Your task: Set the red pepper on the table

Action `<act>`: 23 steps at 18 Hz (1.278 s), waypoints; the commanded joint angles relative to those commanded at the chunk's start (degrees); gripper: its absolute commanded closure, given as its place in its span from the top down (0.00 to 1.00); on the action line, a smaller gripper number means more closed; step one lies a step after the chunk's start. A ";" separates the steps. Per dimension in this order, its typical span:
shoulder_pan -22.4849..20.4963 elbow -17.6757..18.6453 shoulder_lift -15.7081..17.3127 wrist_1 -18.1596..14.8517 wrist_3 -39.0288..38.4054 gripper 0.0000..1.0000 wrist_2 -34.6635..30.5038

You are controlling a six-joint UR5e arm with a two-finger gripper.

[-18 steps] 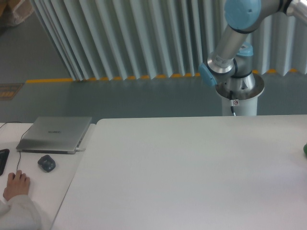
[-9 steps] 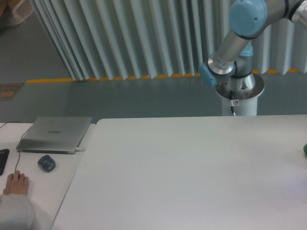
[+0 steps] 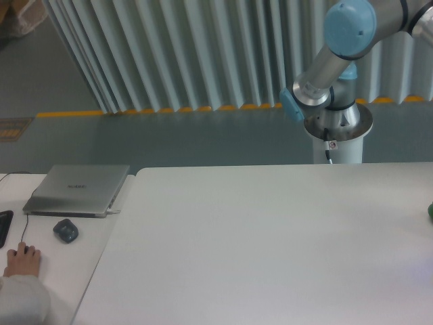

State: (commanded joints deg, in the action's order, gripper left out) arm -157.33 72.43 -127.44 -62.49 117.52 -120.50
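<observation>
Compared with the frame one second earlier, the arm's blue elbow joint (image 3: 349, 28) has shifted slightly right and down; since the half-second frame it is nearly unchanged. At lower left the person's hand (image 3: 24, 261) has drawn back a little toward the near edge of the desk.

Only the arm's base pedestal (image 3: 337, 139), shoulder and elbow segments are in view, behind the far edge of the table (image 3: 270, 244). The upper arm runs out of the frame at top right, so the gripper lies outside the view and whether it is released, clenched or grasping something cannot be told.

No red pepper is visible in this view, so its position relative to the tool cannot be determined. A small green object (image 3: 430, 210) is cut off by the frame at the table's right edge.

Left of the table, on the narrower white desk (image 3: 88, 271), lie a closed grey laptop (image 3: 78, 189) and, just in front of it, a dark computer mouse (image 3: 65, 231).
</observation>
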 joint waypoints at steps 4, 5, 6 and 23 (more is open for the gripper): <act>1.41 -0.97 0.17 -0.18 -4.66 1.00 0.52; 2.11 -1.06 0.26 -0.18 -6.85 1.00 0.96; 2.46 -1.15 0.35 -0.18 -7.57 1.00 1.40; -1.05 4.21 2.11 1.67 5.07 1.00 1.85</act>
State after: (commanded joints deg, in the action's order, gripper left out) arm -158.38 76.64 -125.33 -60.82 122.60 -118.65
